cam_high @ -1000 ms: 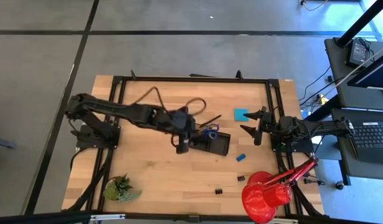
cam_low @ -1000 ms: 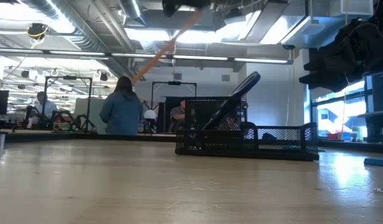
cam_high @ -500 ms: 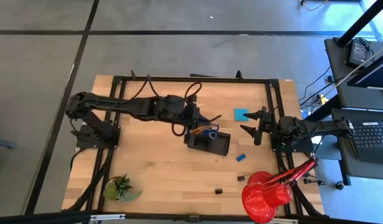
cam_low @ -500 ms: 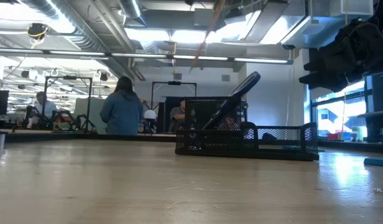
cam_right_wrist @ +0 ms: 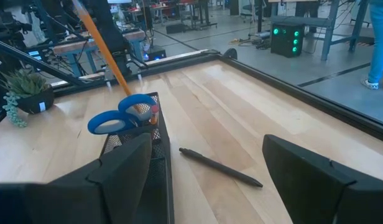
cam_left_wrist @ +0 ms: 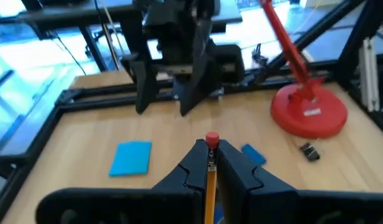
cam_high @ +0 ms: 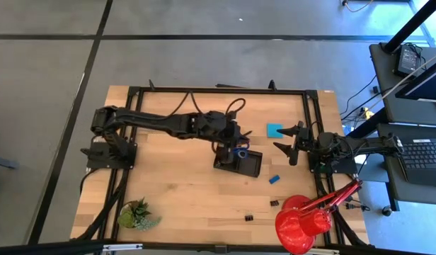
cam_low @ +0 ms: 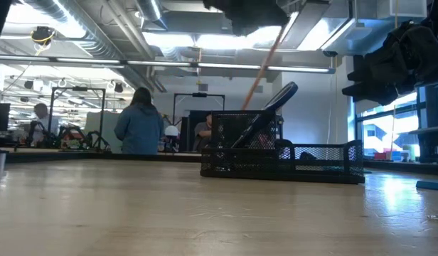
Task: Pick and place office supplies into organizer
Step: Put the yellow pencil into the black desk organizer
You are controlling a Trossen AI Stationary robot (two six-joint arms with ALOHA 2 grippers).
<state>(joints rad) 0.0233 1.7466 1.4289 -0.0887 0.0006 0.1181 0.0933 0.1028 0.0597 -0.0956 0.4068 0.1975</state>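
The black mesh organizer [cam_high: 245, 164] [cam_low: 283, 153] stands mid-table. Blue-handled scissors [cam_right_wrist: 120, 117] stand in its taller compartment, handles up. My left gripper [cam_left_wrist: 211, 149] [cam_high: 228, 146] hovers over that compartment, shut on an orange pencil [cam_low: 264, 65] that slants down to the organizer. The mesh hides the pencil's lower end in the low view. My right gripper [cam_high: 288, 141] [cam_right_wrist: 219, 186] waits open near the table's right edge. A black pen [cam_right_wrist: 219, 167], blue note pad [cam_high: 274, 130], blue eraser [cam_high: 274, 179] and binder clips [cam_high: 274, 202] lie on the table. My left gripper pinches the orange pencil between its two fingers [cam_left_wrist: 193, 163], lying along it. The red eraser end [cam_left_wrist: 211, 138] shows just past the fingertips. The pencil hangs slanted below the gripper [cam_low: 254, 14], clear of the table, and reaches down to the organizer's taller compartment [cam_low: 240, 131].
A red desk lamp [cam_high: 303, 219] stands at the near right corner and a small green plant [cam_high: 136, 212] at the near left. Bare wood lies left of the organizer. People sit and stand in the room beyond the table.
My left gripper has carried the pencil toward the table's right, from beside the organizer's left end to above it. The pencil has stayed clear of the table, turned more upright, and its lower end has come down to the organizer's taller compartment.
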